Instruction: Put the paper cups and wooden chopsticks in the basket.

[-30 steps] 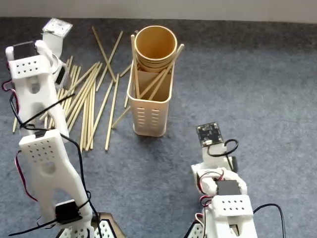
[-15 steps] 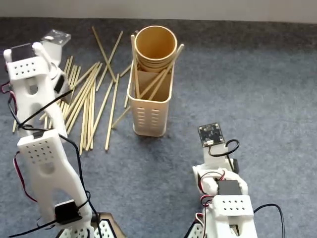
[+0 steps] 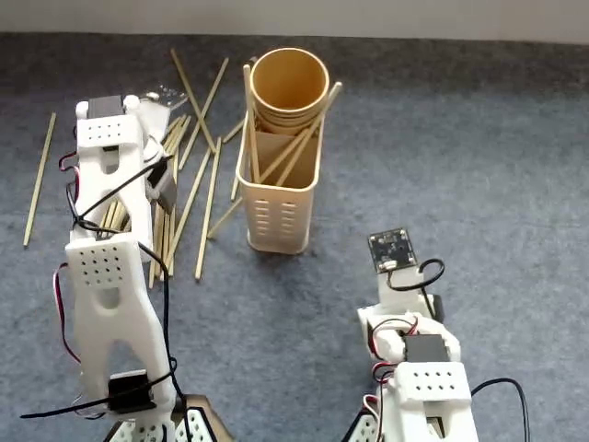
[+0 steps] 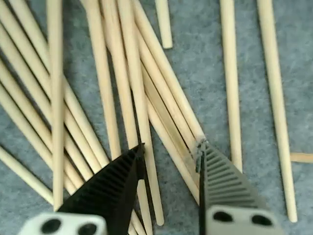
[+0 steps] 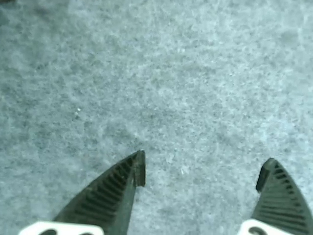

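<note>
- Currently, left gripper (image 4: 170, 146) is hanging part-open, straddling several packed wooden chopsticks (image 4: 128, 73); closing is probably risking a bundle grab, spilling some.
- Right gripper (image 5: 201, 164) is hovering wide open.

**Obstacles.** The basket (image 3: 276, 221) stands upright at mid-carpet. A cup (image 3: 289, 85) occupies the far part of its mouth, and leaning chopsticks (image 3: 251, 120) cross the near part and overhang the rim on both sides. Loose chopsticks (image 3: 211, 198) cover the carpet (image 3: 460, 157) left of the basket, up to its wall. The left arm (image 3: 106, 267) lies over them. A lone stick (image 3: 39, 180) lies apart, far left. The left gripper (image 4: 168, 152), jaws parted, straddles tightly packed sticks with narrow gaps between them.

**Free room.** Right of the basket, bare carpet runs to the right arm (image 3: 414, 368). The right gripper (image 5: 203, 169) hangs spread over bare carpet.
</note>
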Motion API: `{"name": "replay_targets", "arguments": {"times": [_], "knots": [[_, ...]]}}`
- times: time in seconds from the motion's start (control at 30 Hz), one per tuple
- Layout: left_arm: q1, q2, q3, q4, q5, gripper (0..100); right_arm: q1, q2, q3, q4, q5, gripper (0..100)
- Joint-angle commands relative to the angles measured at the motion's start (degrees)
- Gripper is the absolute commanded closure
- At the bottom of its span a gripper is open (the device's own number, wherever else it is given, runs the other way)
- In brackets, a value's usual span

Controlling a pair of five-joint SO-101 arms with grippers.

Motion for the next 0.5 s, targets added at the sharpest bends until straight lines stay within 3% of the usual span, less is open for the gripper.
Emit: {"name": "replay_targets", "arguments": {"times": [0.0, 0.1, 0.27, 0.47], "knots": [[-1.5, 1.5, -5.7, 1.0, 0.7, 81, 0.6, -0.7, -2.1, 0.3, 0.6, 64.1], [-1.7, 3.3, -8.9, 2.7, 0.8, 82, 0.6, -0.7, -2.1, 0.3, 0.6, 64.1], [-0.7, 4.3, -9.5, 3.1, 0.6, 96, -0.3, -0.7, -2.1, 0.3, 0.6, 64.1], [1.3, 3.4, -9.6, 3.3, 0.8, 97, -3.2, -0.7, -1.6, 0.3, 0.6, 64.1]]}}
